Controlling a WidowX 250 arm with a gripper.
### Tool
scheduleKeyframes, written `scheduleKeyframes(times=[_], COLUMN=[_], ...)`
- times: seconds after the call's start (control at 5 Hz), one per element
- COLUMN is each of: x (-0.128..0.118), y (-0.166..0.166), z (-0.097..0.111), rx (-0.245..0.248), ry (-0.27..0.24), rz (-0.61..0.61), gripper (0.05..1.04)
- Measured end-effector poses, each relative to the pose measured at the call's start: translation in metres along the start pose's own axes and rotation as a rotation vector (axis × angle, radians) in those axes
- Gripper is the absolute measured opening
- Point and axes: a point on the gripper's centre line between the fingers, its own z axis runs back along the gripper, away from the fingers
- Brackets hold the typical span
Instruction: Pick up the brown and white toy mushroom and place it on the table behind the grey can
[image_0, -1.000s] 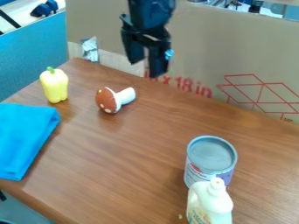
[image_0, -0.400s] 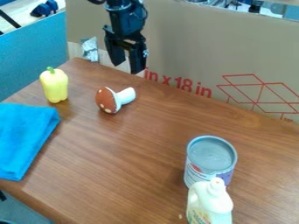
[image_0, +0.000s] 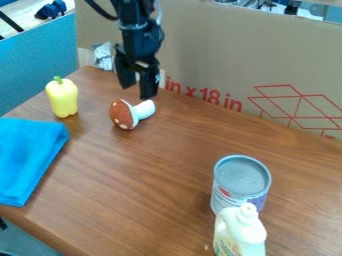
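Note:
The black gripper (image_0: 137, 92) hangs open near the back edge of the table, its fingers apart with nothing between them. Just beneath and in front of it lies a toy mushroom (image_0: 123, 114) on its side, with a red-brown, white-spotted cap at left and a white stem pointing right. A yellow bell pepper (image_0: 63, 98) with a green stem stands to the left of the mushroom. Further forward on the left is a folded blue cloth (image_0: 27, 159). At the right front, a metal can (image_0: 242, 182) stands directly behind a cream-coloured bottle (image_0: 240, 231).
The brown wooden table (image_0: 147, 185) carries all of these. A tall cardboard sheet (image_0: 254, 55) with red print walls off its back edge, and a blue panel (image_0: 37, 65) stands at the left. Crumpled silvery tape (image_0: 103, 56) sticks to the cardboard's lower left.
The gripper has moved left across the back of the table, then come down closer to the mushroom. Its fingers remain apart, and the objects on the table have stayed put.

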Motion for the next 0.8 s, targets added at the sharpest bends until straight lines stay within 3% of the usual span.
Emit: scheduleKeyframes(times=[0.2, 0.8], x=[-0.010, -0.011], y=[-0.005, 0.009], z=[-0.017, -0.046], rx=[-0.044, -0.005], ry=[0.096, 0.166], rz=[-0.038, 0.004], gripper=[1.001, 1.001])
